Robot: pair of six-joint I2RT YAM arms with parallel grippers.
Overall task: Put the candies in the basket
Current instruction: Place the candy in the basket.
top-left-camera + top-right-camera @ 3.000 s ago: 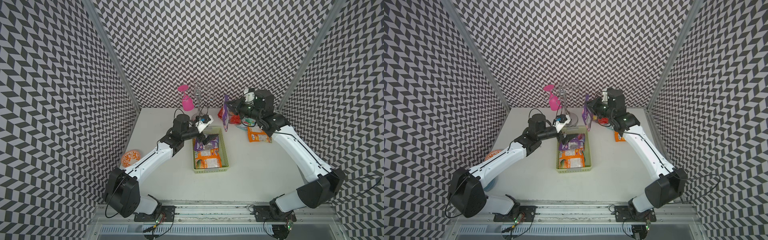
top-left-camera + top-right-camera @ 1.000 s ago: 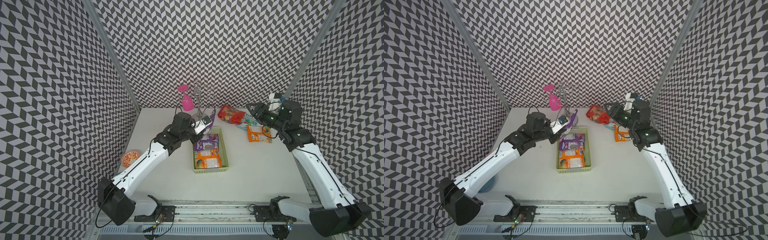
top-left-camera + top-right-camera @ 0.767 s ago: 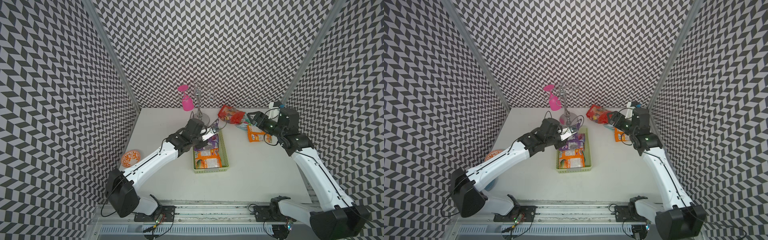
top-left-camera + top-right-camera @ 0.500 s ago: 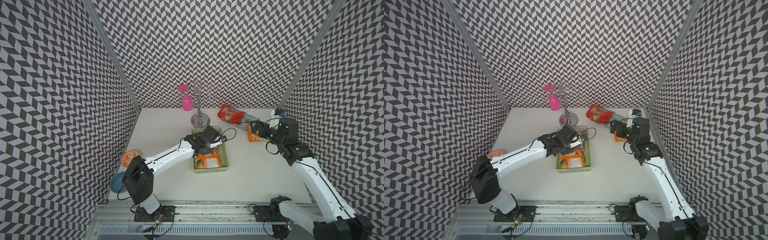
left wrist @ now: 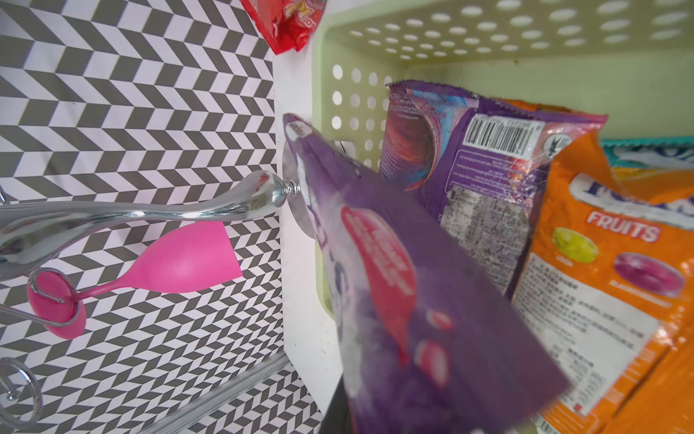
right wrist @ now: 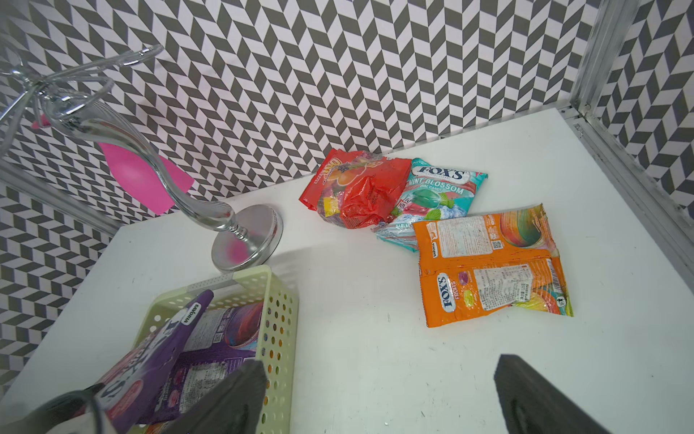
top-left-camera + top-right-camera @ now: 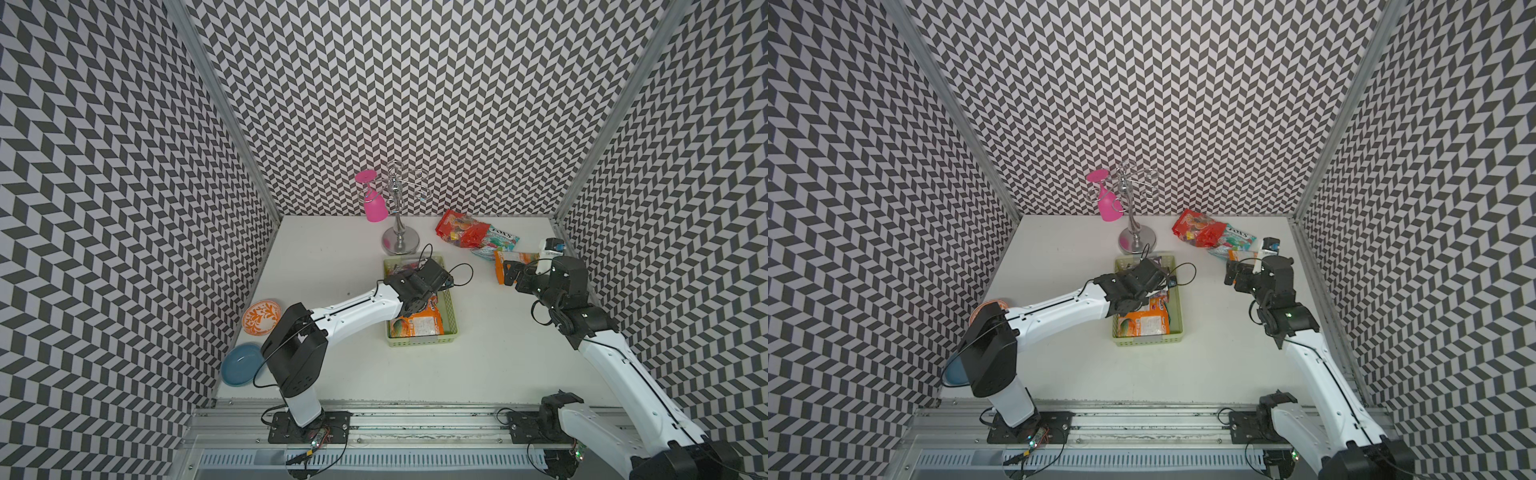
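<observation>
Left jaws: the left gripper (image 7: 415, 275) is closed narrow on one end of the held purple bag (image 5: 394, 300). The bag hides its fingers in the left wrist view.
Held bag's lie: it runs straight ahead of those jaws with its long axis in line with them. It is slanted, and its far end is raised at the far wall of the basket (image 6: 279, 289).
Below the left jaws: the purple bag in the basket (image 5: 469, 158) and the orange bag in the basket (image 5: 601, 263) already lie there, so I judge the held one only has to drop.
Right jaws: the right gripper (image 7: 514, 276) stands wide and empty above the table (image 6: 375, 300).
Nearest loose candy: the near orange bag (image 6: 492, 293) lies flat just ahead of the right jaws, off towards the finger on the side away from the basket.
Its long axis: it runs roughly along the line from finger to finger, slightly skewed. I judge a closing stroke would meet its short ends, not its sides.
Further ahead: the second orange bag (image 6: 484, 236) abuts it. Beyond that lies the teal bag (image 6: 439, 188), then the red bag (image 6: 356, 191), which overlaps the teal one near the back wall.
Nearer arm: the right. The left is over the basket, well apart from the loose bags.
Likely turn: the left lets go; the right goes forward and down, perhaps with a wrist twist.
</observation>
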